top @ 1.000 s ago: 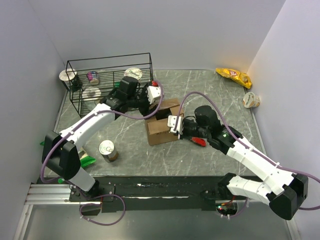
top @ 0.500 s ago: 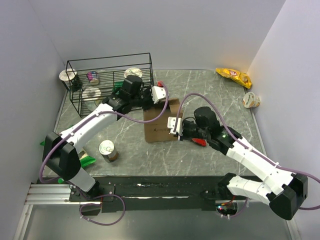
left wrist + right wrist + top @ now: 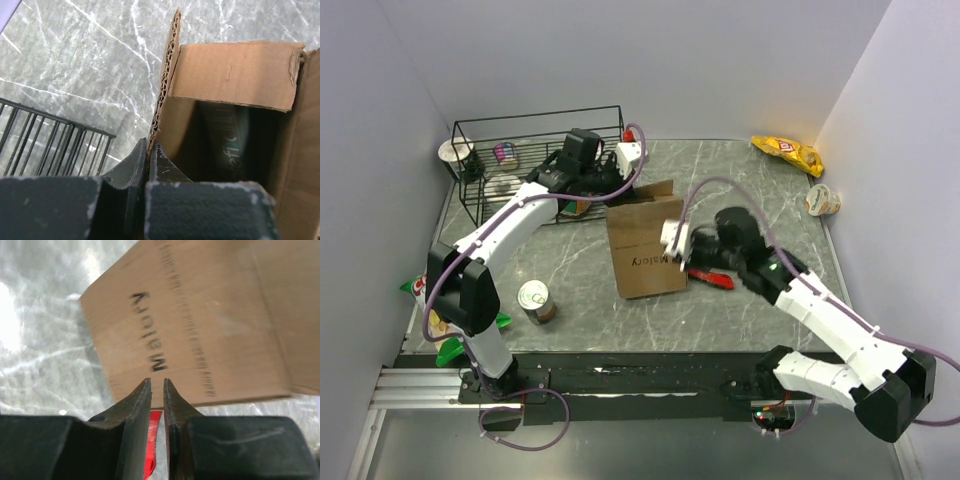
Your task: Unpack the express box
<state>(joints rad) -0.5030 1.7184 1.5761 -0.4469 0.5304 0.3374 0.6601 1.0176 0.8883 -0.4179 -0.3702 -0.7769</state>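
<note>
The left pincer pinches a flap of the brown cardboard box. The right pincer is closed beside it. Next, I think, tip things out.

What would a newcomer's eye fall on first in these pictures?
The brown cardboard express box in the middle of the top view draws the eye first. The left gripper is shut on the edge of one open flap; the right gripper is shut near the printed side. A black wire basket stands at the back left.
</note>
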